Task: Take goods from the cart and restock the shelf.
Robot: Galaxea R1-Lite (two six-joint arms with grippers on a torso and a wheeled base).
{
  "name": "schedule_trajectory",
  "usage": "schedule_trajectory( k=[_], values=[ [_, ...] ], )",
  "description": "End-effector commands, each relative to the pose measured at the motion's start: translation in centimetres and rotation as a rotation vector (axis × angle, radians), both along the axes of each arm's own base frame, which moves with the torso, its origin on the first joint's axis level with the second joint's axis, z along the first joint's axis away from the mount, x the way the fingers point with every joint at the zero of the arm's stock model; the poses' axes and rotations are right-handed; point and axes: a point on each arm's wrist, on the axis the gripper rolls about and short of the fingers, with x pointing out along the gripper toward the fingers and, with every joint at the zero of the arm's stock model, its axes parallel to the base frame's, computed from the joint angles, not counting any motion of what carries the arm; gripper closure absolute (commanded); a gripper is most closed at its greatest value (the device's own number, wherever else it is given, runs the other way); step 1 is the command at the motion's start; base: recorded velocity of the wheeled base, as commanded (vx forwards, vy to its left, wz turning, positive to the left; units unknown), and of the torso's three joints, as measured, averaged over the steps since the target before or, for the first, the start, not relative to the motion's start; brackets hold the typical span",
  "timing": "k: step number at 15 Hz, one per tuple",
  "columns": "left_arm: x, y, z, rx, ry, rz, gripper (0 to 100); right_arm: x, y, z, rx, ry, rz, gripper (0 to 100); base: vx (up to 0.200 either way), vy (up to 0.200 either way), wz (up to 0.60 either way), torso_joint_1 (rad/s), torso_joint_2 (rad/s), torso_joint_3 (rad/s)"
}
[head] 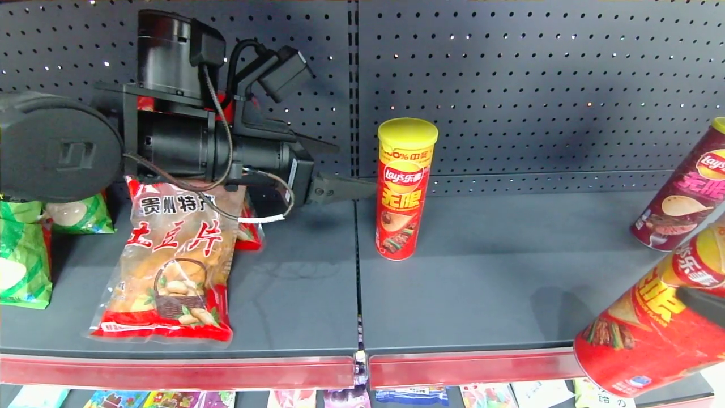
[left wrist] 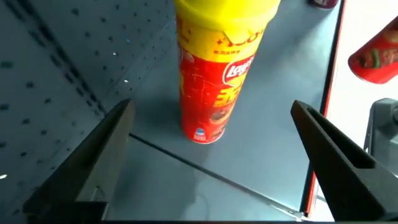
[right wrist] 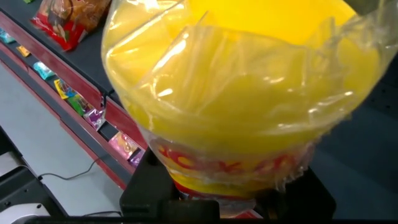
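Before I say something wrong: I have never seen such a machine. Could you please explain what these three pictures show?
This is a robot with two arms, restocking a shop shelf. The wide picture comes from a camera on its head; the other two come from cameras on its wrists. The left fingers are open, and a red chip can with a yellow lid stands upright on the shelf just ahead of them. The right fingers hold a second can; that wrist camera looks onto its yellow lid. A bag of potato slices, green bags and a dark red can are there too.
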Motion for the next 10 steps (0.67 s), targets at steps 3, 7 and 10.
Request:
schedule_trajectory(
  k=[3,7,10],
  values=[
    [1.6,-1.2,-0.6,0.006,-0.022,-0.009,0,0.0,0.0,0.1,0.0,-0.002,0.001,100,0.0,0.0,0.0,0.0,0.0,0.0],
    [2.4,-3.3,-1.0,-0.001,-0.027,-0.054,0,0.0,0.0,0.1,0.0,-0.003,0.001,100,0.0,0.0,0.0,0.0,0.0,0.0],
    [3.6,-4.2,-1.3,-0.005,-0.034,-0.059,0,0.0,0.0,0.1,0.001,-0.003,-0.002,100,0.0,0.0,0.0,0.0,0.0,0.0]
  ],
)
